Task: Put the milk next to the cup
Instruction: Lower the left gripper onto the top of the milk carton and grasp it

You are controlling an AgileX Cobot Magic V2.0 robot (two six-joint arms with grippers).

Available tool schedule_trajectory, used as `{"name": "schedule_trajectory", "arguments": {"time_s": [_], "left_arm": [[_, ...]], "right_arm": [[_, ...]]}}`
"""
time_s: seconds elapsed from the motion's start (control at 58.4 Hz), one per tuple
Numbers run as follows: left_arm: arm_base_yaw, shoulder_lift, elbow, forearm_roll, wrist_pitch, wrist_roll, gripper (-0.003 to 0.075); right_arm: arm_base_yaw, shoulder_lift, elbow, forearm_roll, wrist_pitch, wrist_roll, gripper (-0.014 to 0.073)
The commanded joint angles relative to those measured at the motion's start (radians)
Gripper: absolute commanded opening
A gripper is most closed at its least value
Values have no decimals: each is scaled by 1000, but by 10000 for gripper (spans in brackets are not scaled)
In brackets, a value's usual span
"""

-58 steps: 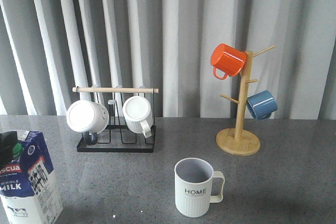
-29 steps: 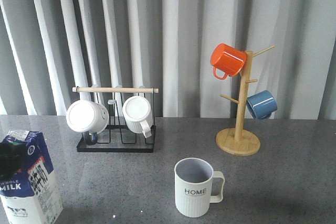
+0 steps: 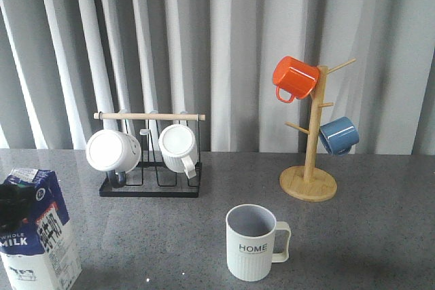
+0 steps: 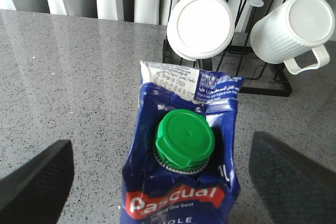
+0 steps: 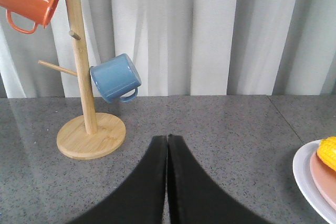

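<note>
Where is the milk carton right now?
In the front view the milk carton stands upright at the table's near left corner, in front of the black mug rack and well left of the HOME cup. The open left gripper straddles it.

The left black two-fingered hand (image 4: 160, 182) hovered with its fingers spread wide apart, one dark finger (image 4: 37, 179) at either side of its wrist view and neither pressing on anything. In the front view only a dark part of it (image 3: 12, 208) showed at the left edge. The right black two-fingered hand (image 5: 167, 156) pointed forward, high over the counter, its fingers pressed flat together and holding nothing.
</note>
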Motion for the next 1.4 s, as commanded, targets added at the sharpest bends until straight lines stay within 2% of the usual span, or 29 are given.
{"name": "schedule_trajectory", "arguments": {"time_s": [0.0,0.325,0.599,1.386], "left_arm": [[-1,-18,-35,-14,-73,-7,627],[-3,-18,-35,-11,-73,-5,603],[-60,-18,-35,-8,-74,54,594],[-60,28,-35,-3,-102,9,594]], "right_arm": [[-8,-19,-31,0,-33,-5,-9],[-8,-19,-31,0,-33,-5,-9],[-8,-19,-31,0,-33,-5,-9],[-8,-19,-31,0,-33,-5,-9]]}}
